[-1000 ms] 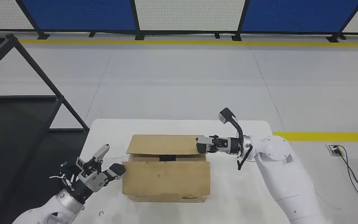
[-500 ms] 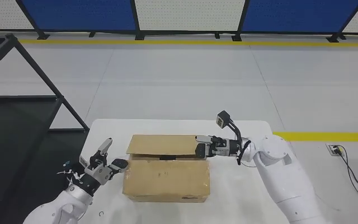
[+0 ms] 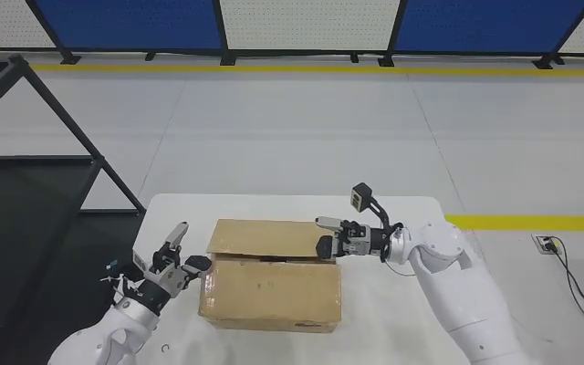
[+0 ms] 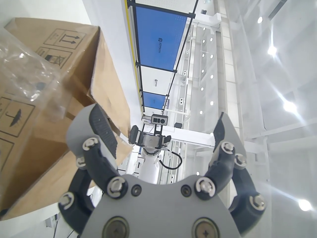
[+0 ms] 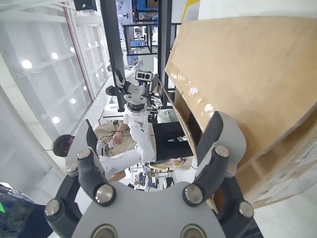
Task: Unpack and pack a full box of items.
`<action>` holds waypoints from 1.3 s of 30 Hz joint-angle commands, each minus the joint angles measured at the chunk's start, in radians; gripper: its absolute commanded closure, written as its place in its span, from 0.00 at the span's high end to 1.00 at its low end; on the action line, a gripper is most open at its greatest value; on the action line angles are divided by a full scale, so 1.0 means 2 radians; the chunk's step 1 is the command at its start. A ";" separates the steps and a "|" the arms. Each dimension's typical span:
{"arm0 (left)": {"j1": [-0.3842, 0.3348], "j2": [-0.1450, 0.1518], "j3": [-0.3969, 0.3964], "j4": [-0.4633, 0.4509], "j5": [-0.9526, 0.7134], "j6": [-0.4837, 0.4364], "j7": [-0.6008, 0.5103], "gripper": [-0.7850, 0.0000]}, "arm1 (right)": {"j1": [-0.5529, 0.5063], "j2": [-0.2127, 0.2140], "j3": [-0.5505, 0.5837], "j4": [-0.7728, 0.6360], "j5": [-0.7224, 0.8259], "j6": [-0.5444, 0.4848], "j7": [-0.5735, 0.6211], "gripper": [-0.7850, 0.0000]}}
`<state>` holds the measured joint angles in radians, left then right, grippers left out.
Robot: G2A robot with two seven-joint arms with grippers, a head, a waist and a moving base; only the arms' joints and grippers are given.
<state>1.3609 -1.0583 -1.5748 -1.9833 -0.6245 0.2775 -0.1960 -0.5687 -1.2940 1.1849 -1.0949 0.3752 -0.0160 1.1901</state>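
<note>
Jaws wide at opposite ends of box [image 3: 272, 294]

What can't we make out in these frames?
- Contents: in the top view the flaps cover the cardboard box; a dark slit between them shows nothing inside.
- Contact: in the right wrist view the right gripper overlaps a flap edge, so I cannot tell whether it is touching.
- Side markings: in the left wrist view crinkled clear plastic veils part of the box side beside the open left gripper.

up-arrows sign [image 4: 65, 38] on box [image 4: 37, 154], umbrella sign [image 4: 14, 120], perhaps stacking mark [image 4: 53, 58]
</note>
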 commanded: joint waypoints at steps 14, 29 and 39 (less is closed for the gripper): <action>-0.003 -0.006 0.009 0.000 0.011 0.006 0.037 1.00 | -0.011 0.006 -0.009 -0.025 0.002 0.029 0.007 1.00; 0.019 -0.013 -0.057 -0.026 -0.052 -0.060 0.050 1.00 | -0.019 0.006 -0.028 -0.015 -0.002 0.027 -0.020 1.00; 0.101 -0.015 -0.174 -0.019 -0.100 -0.095 0.025 1.00 | 0.016 -0.011 -0.079 0.026 0.006 -0.014 -0.029 1.00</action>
<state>1.5389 -1.0883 -1.9074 -2.0228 -0.8272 0.0821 -0.1353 -0.5465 -1.3109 1.0389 -1.0533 0.3831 -0.0338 1.1334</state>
